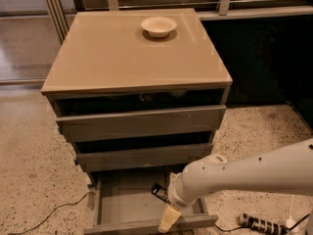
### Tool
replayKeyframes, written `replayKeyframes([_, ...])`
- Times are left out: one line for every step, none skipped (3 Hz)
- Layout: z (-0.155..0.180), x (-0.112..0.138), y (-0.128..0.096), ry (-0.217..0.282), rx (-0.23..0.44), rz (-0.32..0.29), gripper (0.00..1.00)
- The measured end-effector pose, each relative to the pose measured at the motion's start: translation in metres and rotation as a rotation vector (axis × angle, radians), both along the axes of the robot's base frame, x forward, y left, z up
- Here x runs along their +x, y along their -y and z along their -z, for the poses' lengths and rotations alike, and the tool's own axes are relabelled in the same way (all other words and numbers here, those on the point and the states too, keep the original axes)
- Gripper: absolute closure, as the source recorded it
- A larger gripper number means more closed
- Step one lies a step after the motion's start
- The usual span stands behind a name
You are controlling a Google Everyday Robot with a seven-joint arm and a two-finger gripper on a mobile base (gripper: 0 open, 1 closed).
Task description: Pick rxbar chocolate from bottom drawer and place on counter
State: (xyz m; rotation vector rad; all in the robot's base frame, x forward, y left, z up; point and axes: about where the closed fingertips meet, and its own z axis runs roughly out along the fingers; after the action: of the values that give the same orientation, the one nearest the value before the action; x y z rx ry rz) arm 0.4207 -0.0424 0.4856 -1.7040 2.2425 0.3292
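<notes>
No readable text anywhere, tbh. The rxbar chocolate (159, 192), just up-left of the gripper (167, 220) hanging at the front of the bottom drawer (124, 204), has light print I can't decipher.

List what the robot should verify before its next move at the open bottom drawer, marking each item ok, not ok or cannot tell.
1. bottom drawer pulled open: ok.
2. rxbar chocolate in sight in the drawer, partly behind the arm: ok.
3. hand low at the drawer's front right, near the bar: ok.
4. Bar gripped: not ok; it lies on the drawer floor.
5. Landing room on the counter: ok; the bowl sits only at the back.
</notes>
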Motion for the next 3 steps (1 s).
replayKeyframes([0.048, -0.011, 0.009, -0.008, -0.006, 0.025, 0.00])
replayKeyframes([0.073, -0.007, 0.015, 0.030, 0.015, 0.046, 0.00])
replayKeyframes([0.122, -0.011, 0.012, 0.022, 0.082, 0.025, 0.00])
